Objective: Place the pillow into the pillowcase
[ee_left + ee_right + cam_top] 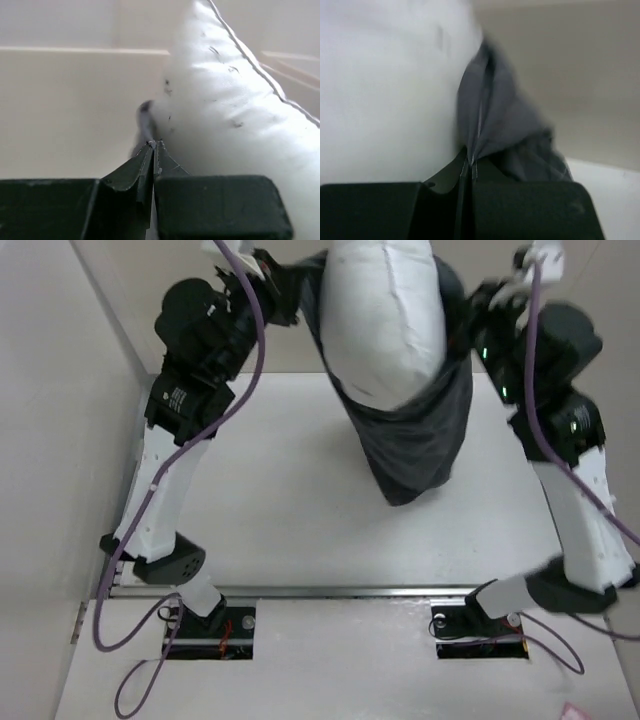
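Observation:
The white pillow [385, 320] hangs high over the far side of the table, its lower end sunk in the dark grey pillowcase [415, 440], which droops below it. My left gripper [285, 285] is shut on the pillowcase's left edge; in the left wrist view the gripper [155, 145] pinches a strip of grey cloth [145, 120] beside the pillow [235, 110]. My right gripper [480, 300] is shut on the right edge; in the right wrist view the gripper [471, 162] clamps the grey fabric [495, 120] against the pillow [390, 90].
The white table [290, 510] lies below the hanging bundle. A beige wall [100, 300] closes the left and far sides. Both arm bases [210, 625] sit at the near edge with purple cables [140, 660].

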### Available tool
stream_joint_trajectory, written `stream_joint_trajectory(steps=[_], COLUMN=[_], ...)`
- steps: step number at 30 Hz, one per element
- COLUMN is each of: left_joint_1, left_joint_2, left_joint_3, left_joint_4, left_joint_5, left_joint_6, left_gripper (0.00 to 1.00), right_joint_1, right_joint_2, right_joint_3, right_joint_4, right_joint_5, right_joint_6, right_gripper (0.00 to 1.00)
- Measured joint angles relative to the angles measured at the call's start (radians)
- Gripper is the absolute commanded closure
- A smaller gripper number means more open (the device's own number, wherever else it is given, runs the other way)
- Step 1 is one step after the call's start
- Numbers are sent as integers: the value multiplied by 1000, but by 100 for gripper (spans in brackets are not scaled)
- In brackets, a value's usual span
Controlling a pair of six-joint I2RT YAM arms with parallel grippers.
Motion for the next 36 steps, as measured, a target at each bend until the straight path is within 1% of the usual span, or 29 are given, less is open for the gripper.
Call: stream_joint_trajectory(steps=[2, 3, 4, 6, 7, 8, 9, 10, 12, 13, 14, 15, 17, 18, 19, 20, 21, 22, 23, 24, 26, 27, 28, 29, 30, 31, 33, 34, 36], left_joint_1=[79, 109, 129, 125, 98, 58, 10, -35, -98, -103, -94, -70, 7, 48, 86, 121, 146, 167, 178, 180, 146, 118, 91, 61, 40, 29, 21, 21, 32], left_joint_2=[106, 136, 141, 57, -5, -71, -138, -193, -247, -252, -241, -207, -85, -21, 30, 67, 83, 83, 52, 5, -126, -187, -232, -275, -311, -339, -351, -324, -260], left_joint_3=[198, 237, 217, 28, -100, -228, -348, -431, -477, -459, -409, -311, -82, 14, 75, 104, 99, 49, -27, -140, -397, -490, -542, -576, -584, -582, -519, -438, -300], left_joint_4=[-54, -57, -48, -19, 5, 33, 62, 71, 87, 105, 115, 86, -11, -27, -33, -39, -50, -44, -32, -17, 51, 70, 94, 131, 154, 183, 209, 200, 100], left_joint_5=[-28, -34, -34, -20, 2, 30, 53, 76, 76, 49, 11, -20, -50, -60, -67, -76, -77, -70, -37, 14, 124, 178, 218, 255, 280, 296, 287, 272, 221], left_joint_6=[-12, -18, -24, -32, -31, -30, -28, -24, -11, -4, -2, -4, -16, -25, -35, -43, -49, -55, -58, -61, -67, -69, -69, -66, -65, -64, -60, -59, -60], left_gripper=[100, 100, 100, 100, 100, 100, 100, 100, 100, 100, 100, 100, 100, 100, 100, 100, 100, 100, 100, 100, 100, 100, 100, 100, 100, 100, 100, 100, 100], right_joint_1=[13, 22, 33, 42, 42, 42, 32, 22, 7, -3, -9, -10, -7, -5, -6, -6, -5, -2, 5, 18, 27, 19, 6, -7, -17, -22, -24, -24, -18], right_joint_2=[-218, -296, -354, -378, -351, -277, -174, -60, 146, 195, 195, 140, -21, -106, -191, -257, -311, -322, -316, -272, -80, 48, 136, 207, 236, 224, 101, 34, -130], right_joint_3=[-371, -485, -555, -557, -485, -369, -204, -30, 265, 323, 291, 175, -136, -274, -389, -459, -490, -476, -420, -309, -11, 173, 294, 372, 371, 288, -6, -145, -417], right_joint_4=[78, 97, 116, 194, 191, 178, 150, 137, 98, 47, 19, 14, 32, 72, 117, 148, 172, 196, 207, 164, 103, 97, 81, 55, 18, 0, -12, -15, 12], right_joint_5=[-163, -188, -185, -93, -3, 88, 183, 248, 278, 220, 144, 44, -185, -277, -341, -354, -328, -282, -230, -138, 38, 131, 164, 165, 142, 73, -111, -211, -381], right_joint_6=[3, 8, 13, 21, 13, -2, -23, -43, -58, -59, -56, -58, -74, -79, -81, -76, -71, -62, -49, -47, -65, -82, -91, -103, -110, -123, -151, -161, -183], right_gripper=[100, 100, 100, 100, 100, 100, 100, 100, 100, 100, 100, 100, 100, 100, 100, 100, 100, 100, 100, 100, 100, 100, 100, 100, 100, 100, 100, 100, 100])
